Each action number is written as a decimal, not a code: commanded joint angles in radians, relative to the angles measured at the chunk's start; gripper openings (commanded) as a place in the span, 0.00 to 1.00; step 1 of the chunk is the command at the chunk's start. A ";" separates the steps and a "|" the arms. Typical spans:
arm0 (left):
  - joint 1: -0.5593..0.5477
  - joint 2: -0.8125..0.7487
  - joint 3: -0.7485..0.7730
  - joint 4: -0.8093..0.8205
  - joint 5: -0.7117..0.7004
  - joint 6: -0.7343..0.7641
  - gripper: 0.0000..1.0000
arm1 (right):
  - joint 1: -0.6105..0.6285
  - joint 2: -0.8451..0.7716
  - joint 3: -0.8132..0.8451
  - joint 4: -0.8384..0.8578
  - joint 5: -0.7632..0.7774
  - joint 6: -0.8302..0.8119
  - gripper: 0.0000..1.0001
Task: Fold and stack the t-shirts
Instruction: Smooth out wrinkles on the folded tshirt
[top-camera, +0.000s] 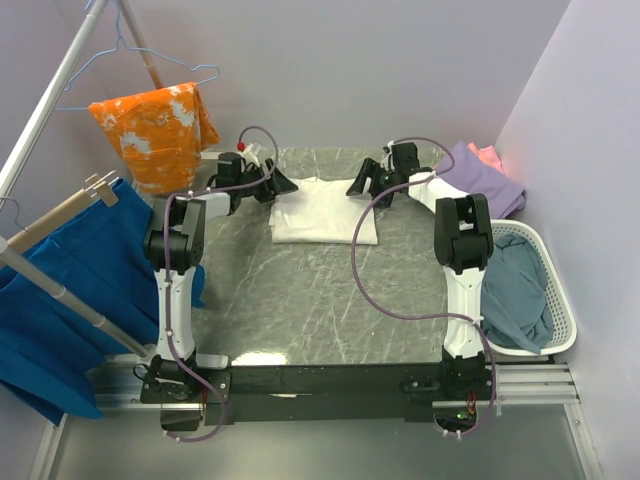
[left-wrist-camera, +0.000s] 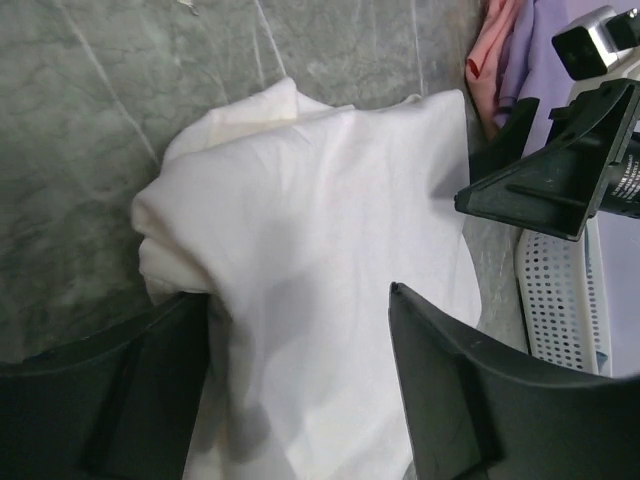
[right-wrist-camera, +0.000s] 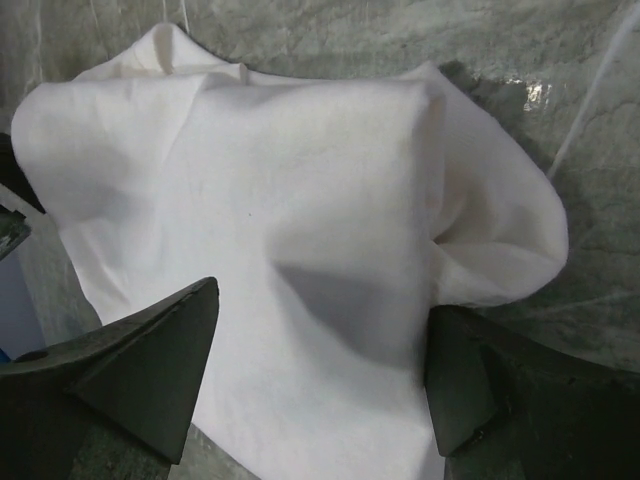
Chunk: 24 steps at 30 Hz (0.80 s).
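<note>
While their jaws stand wide apart with nothing gripped, the left claw (left-wrist-camera: 295, 300) and right claw (right-wrist-camera: 320, 300) straddle opposite ends of the soft, folded white t-shirt (top-camera: 325, 212) on the marbled grey worktop (top-camera: 300, 300). Right of that shirt, a perforated white basket (top-camera: 562, 300) holds a crumpled grey-blue t-shirt (top-camera: 515, 290), which hides the basket's floor.

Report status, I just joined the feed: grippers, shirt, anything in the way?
Left gripper open at white t-shirt far-left corner. Right gripper open at far-right corner. Shirt part-folded, flat on table. Nothing blocking.
</note>
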<state>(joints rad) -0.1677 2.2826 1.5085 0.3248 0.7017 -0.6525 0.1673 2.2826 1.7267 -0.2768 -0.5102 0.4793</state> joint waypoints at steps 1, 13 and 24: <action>0.048 -0.043 -0.034 0.021 0.049 -0.023 0.87 | -0.008 -0.014 -0.030 -0.016 0.045 -0.007 0.85; 0.070 -0.321 -0.217 -0.162 -0.242 0.119 0.99 | -0.014 -0.163 -0.105 -0.151 0.332 -0.064 0.95; -0.019 -0.290 -0.370 -0.072 -0.208 0.045 0.99 | 0.021 -0.126 -0.171 -0.105 0.087 -0.053 0.93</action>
<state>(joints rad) -0.1726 1.9774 1.1751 0.1886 0.4881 -0.5777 0.1608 2.1609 1.5948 -0.3580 -0.3202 0.4210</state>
